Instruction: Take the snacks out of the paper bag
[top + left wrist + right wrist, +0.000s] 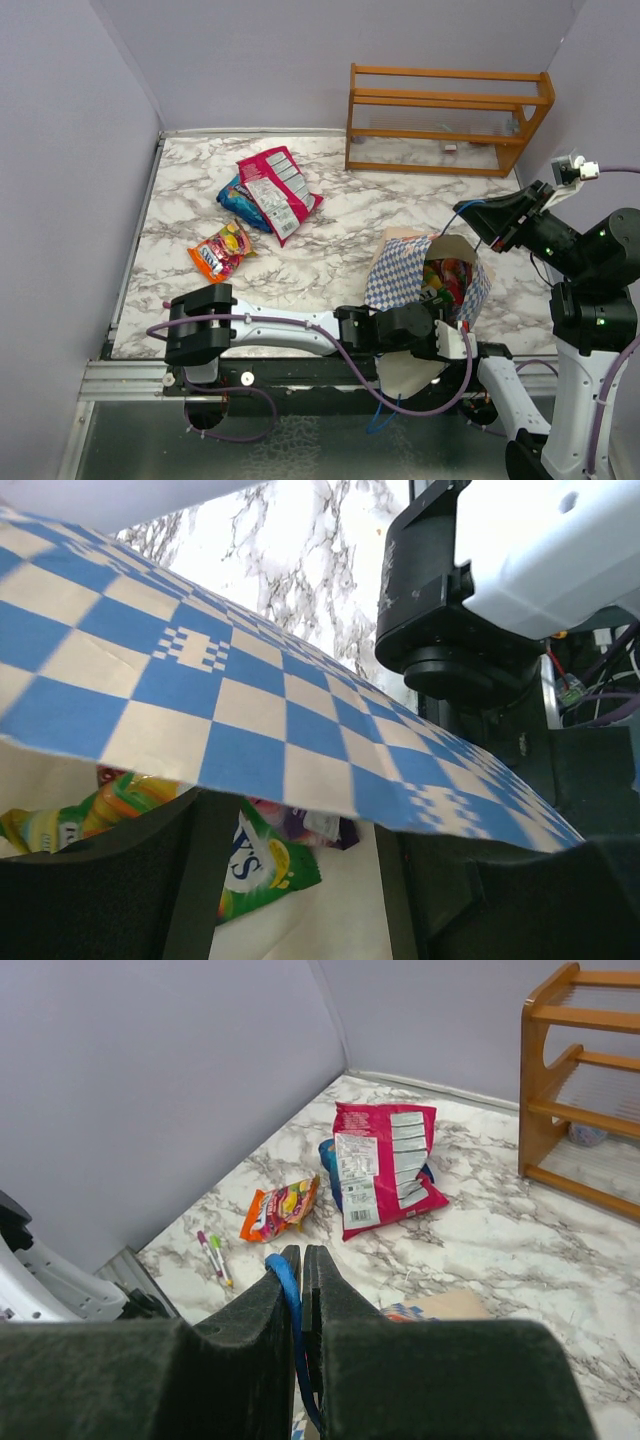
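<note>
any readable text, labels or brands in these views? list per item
nothing reads cleanly.
green packet: a few white letters, partly hidden, not legible.
red-pink packet: white panels of print, too small.
orange packet: blurred.
blue packet: mostly covered, nothing legible.
bag: chequers only, no words visible.

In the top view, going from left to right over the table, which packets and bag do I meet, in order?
orange packet → red-pink packet → paper bag. The blue chip bag is left out: it lies partly under the red-pink packet, so its place is unclear.
</note>
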Controlling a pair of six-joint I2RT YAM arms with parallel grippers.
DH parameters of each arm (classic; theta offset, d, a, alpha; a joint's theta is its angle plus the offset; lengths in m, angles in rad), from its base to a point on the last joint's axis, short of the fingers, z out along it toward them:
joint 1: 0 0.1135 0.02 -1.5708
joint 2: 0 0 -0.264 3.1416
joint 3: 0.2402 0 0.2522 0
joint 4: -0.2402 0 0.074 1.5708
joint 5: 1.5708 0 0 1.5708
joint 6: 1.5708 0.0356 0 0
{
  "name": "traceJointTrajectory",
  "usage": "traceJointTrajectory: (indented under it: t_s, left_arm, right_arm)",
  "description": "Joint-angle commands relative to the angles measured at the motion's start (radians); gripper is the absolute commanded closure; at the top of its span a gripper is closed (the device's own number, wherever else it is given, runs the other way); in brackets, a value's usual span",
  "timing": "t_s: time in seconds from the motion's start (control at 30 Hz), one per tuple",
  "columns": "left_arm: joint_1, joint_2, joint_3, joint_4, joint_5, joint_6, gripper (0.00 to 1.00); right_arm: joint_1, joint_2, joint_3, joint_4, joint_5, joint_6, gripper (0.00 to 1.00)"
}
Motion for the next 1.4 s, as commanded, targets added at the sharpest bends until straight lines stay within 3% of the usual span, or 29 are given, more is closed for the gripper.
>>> traceJointTrajectory:
  t_s: [0.0, 0.2, 0.53, 0.9, 1.17, 1.3, 1.37]
  left_arm:
    - [0.027, 0.057, 0.02, 0.046, 0.001, 0.007, 0.44]
    - [0.062, 0.122, 0.037, 0.046, 0.003, 0.008, 0.5]
    - [0.065, 0.033, 0.06, -0.009, -0.038, 0.036, 1.0]
    - [0.065, -0.141, 0.081, -0.073, -0.071, 0.041, 1.0]
    - [0.064, -0.151, 0.09, -0.082, 0.106, -0.027, 1.0]
    - [0.064, -0.133, 0.122, -0.126, 0.223, 0.079, 0.95]
    - [0.064, -0.122, 0.131, -0.156, 0.267, 0.164, 0.87]
  right_arm:
    - [0.003, -0.01, 0.074, 0.062, 0.011, 0.01, 0.93]
    - [0.004, -0.013, 0.074, 0.069, 0.014, 0.014, 0.93]
    - [0.004, -0.019, 0.034, 0.022, 0.131, -0.036, 0.93]
    - [0.004, -0.002, 0.019, -0.035, 0.308, -0.111, 0.93]
    - [0.003, -0.002, 0.009, 0.019, 0.243, -0.084, 0.93]
    - [0.004, 0.008, 0.027, 0.02, 0.21, -0.083, 0.93]
    - [0.004, 0.011, 0.043, 0.008, 0.212, -0.091, 0.93]
